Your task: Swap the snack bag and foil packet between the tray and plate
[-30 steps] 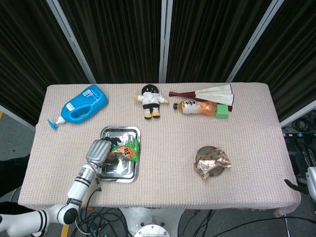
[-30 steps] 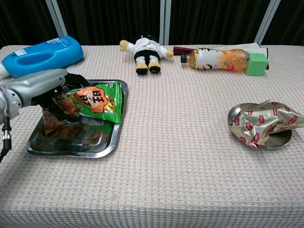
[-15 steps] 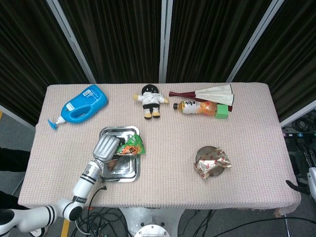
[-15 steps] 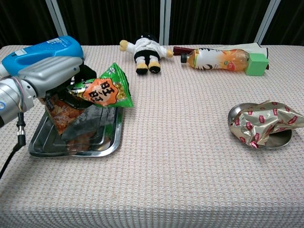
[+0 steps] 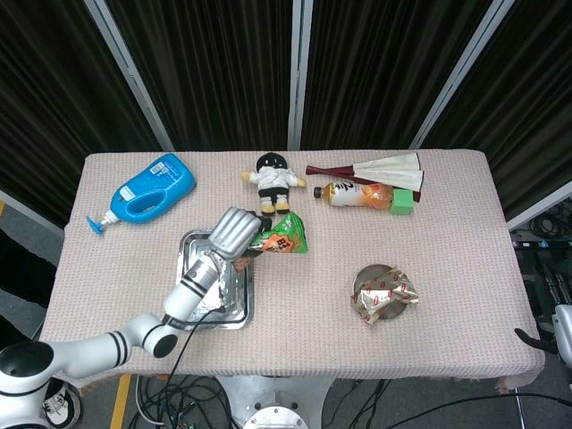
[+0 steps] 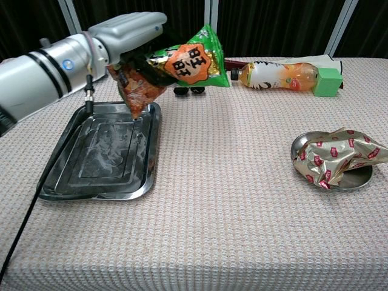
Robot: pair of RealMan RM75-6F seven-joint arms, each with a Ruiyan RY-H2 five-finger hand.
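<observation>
Pinching the green-and-orange snack bag (image 6: 176, 66) above the emptied steel tray (image 6: 103, 151), the left hand (image 6: 124, 30) is mid-swap; the bag probably needs parking on the desk (image 6: 230, 194), since the crumpled foil packet (image 6: 339, 156) occupies the round plate (image 6: 362, 177) on the right.

The left hand (image 6: 130, 27) is a ridged silver-grey shell with black fingers. Behind it the forearm is glossy white with black ring bands, plus a small blue round mark near the wrist. A thin black cable hangs off the wrist. The right hand (image 5: 561, 332) only peeks in at the edge: white casing, black tip.
</observation>
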